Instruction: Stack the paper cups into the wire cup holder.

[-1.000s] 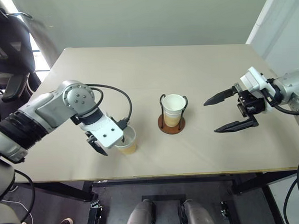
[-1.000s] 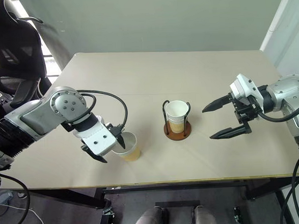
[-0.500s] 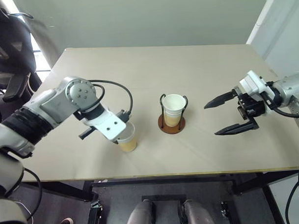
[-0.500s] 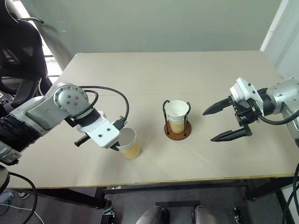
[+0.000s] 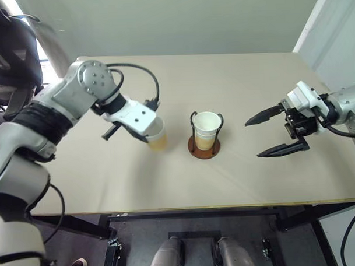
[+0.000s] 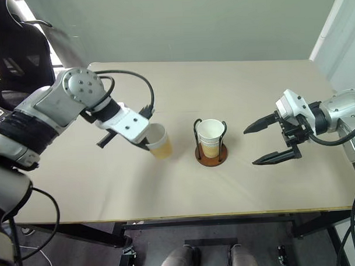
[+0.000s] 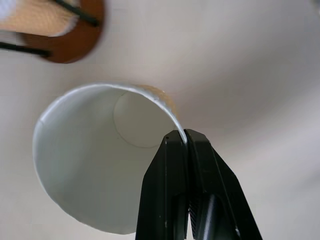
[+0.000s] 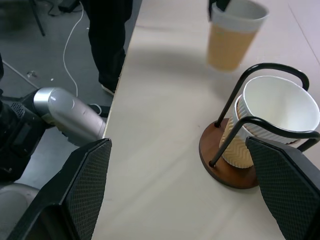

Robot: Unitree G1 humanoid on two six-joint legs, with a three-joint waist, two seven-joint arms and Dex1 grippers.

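Note:
My left gripper (image 5: 152, 132) is shut on the rim of a tan paper cup (image 5: 157, 137), one finger inside and one outside, as the left wrist view shows at the cup's white rim (image 7: 102, 150). The cup hangs tilted above the table, left of the wire cup holder (image 5: 203, 145). That holder has a reddish-brown disc base and black wire loops, and a paper cup (image 5: 206, 129) stands upright in it. My right gripper (image 5: 273, 132) hovers open to the right of the holder, nothing between its fingers. The right wrist view shows the holder (image 8: 250, 155) and the lifted cup (image 8: 233, 36) beyond it.
The beige table (image 5: 222, 79) carries nothing else. A black office chair (image 6: 14, 63) stands off its far left corner. A person's dark trouser legs (image 8: 107, 40) and cables on the floor show beside the table's edge in the right wrist view.
My left gripper closed on the cup's rim, then lifted the cup off the table and carried it up and toward the holder. The right gripper has kept still and open.

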